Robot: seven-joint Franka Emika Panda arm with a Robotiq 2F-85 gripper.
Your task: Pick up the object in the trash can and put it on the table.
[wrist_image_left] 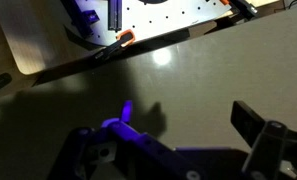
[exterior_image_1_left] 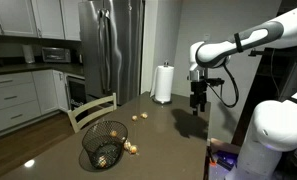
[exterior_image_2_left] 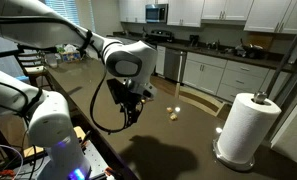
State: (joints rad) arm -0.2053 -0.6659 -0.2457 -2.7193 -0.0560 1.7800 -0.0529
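Note:
The black wire-mesh trash can [exterior_image_1_left: 104,145] lies tilted on the dark brown table [exterior_image_1_left: 168,135], near its front left. Pale yellowish objects [exterior_image_1_left: 109,153] show through the mesh inside it, and two more [exterior_image_1_left: 131,149] lie just outside its mouth. My gripper [exterior_image_1_left: 198,103] hangs above the table's far right part, well away from the trash can. It is open and empty in the wrist view [wrist_image_left: 188,112], with only bare table top [wrist_image_left: 188,70] between the fingers. In an exterior view the gripper [exterior_image_2_left: 131,112] hovers over the table [exterior_image_2_left: 178,145]; the trash can is out of view there.
A white paper towel roll [exterior_image_1_left: 163,83] [exterior_image_2_left: 243,128] stands on the table. Two small pale objects lie mid-table. A wooden chair back [exterior_image_1_left: 91,110] rises behind the trash can. A steel fridge [exterior_image_1_left: 110,45] and white cabinets stand beyond.

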